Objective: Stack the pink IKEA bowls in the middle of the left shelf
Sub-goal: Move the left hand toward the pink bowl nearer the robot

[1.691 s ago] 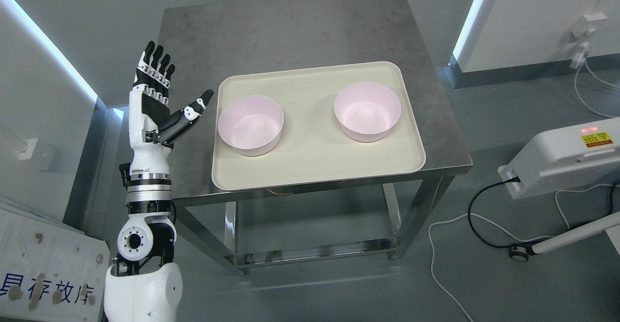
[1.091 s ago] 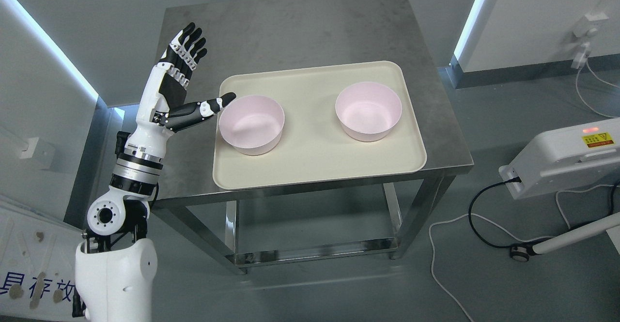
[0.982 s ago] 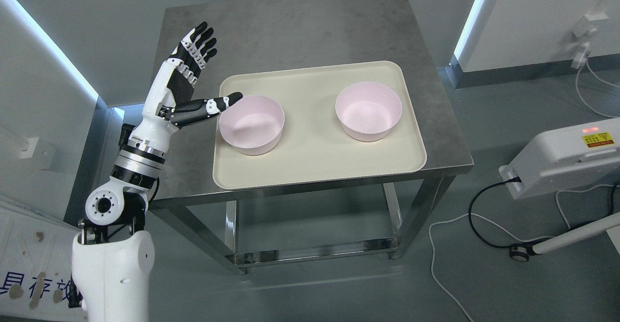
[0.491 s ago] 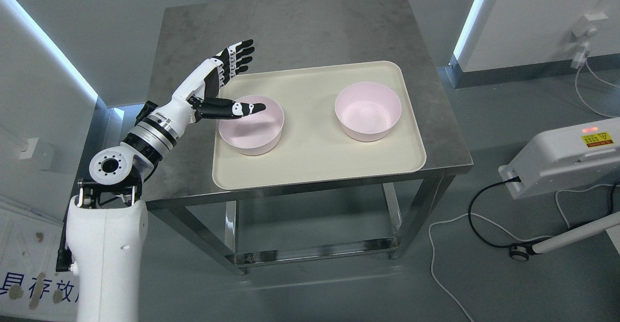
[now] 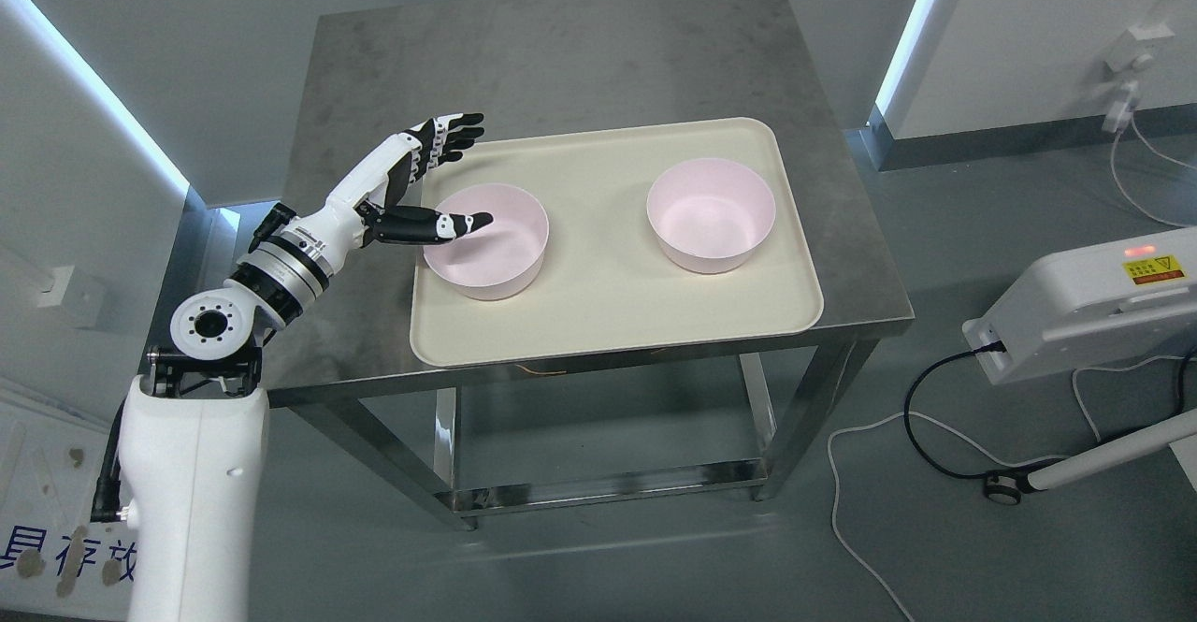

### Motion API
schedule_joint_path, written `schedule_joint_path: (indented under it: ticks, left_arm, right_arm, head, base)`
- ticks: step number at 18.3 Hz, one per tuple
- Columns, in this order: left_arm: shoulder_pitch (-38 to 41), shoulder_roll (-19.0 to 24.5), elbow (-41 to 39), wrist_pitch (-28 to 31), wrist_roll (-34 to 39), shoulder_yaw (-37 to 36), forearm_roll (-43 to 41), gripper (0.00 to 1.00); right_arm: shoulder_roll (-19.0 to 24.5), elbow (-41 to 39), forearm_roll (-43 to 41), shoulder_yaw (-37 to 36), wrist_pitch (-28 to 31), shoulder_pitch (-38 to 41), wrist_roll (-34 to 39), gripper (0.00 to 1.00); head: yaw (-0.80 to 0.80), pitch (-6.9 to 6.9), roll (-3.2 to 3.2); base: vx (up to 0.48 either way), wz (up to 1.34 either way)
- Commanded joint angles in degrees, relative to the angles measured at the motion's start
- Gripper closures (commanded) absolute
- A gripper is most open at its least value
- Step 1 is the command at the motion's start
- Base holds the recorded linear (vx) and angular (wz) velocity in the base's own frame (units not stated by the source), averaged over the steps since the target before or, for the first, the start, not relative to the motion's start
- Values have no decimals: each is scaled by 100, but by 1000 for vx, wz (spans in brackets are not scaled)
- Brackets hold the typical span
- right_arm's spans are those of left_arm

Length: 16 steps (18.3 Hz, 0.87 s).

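Two pink bowls stand upright on a cream tray [image 5: 608,323] on a steel table. The left bowl [image 5: 496,253] is near the tray's left edge and the right bowl [image 5: 711,215] sits toward its right side. My left hand [image 5: 454,182] reaches in from the lower left and is open at the left bowl's rim. Its thumb lies over the bowl's near-left rim, pointing into the opening. The four fingers [image 5: 454,134] are stretched out behind the bowl, above the tray's far-left corner. Nothing is held. My right arm does not show.
The steel table [image 5: 561,51] has bare surface behind the tray and a lower shelf bar. A white machine [image 5: 1085,309] with cables on the floor stands at the right. A white panel with printed characters [image 5: 56,547] lies at the lower left.
My left arm swung from beside the table's left edge, hand raised upright, rightward and down to the left bowl. The thumb now lies over the bowl's rim. Both bowls stayed in place.
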Motion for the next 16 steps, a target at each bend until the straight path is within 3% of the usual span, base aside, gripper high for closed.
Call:
schedule_joint_path:
  ticks: [1, 6, 11, 16]
  left_arm:
    - [143, 250, 383, -64, -2, 12, -365, 28]
    - [-313, 259, 374, -64, -64, -163, -410, 49]
    - [-823, 609, 321, -46, -923, -814, -672, 50]
    - [-903, 672, 321, -64, -1409, -894, -1367, 48]
  right_arm:
    - [-100, -100, -9, -26, 3, 0, -2, 0]
    - [-100, -100, -9, -26, 3, 0, -2, 0]
    - [-100, -100, -9, -26, 3, 0, -2, 0]
    - [-100, -100, -9, -26, 3, 0, -2, 0]
  head:
    - [0, 0, 0]
    - [0, 0, 0]
    - [0, 0, 0]
    - [0, 0, 0]
  base:
    - [0, 0]
    - [0, 0]
    - [0, 0]
    - [0, 0]
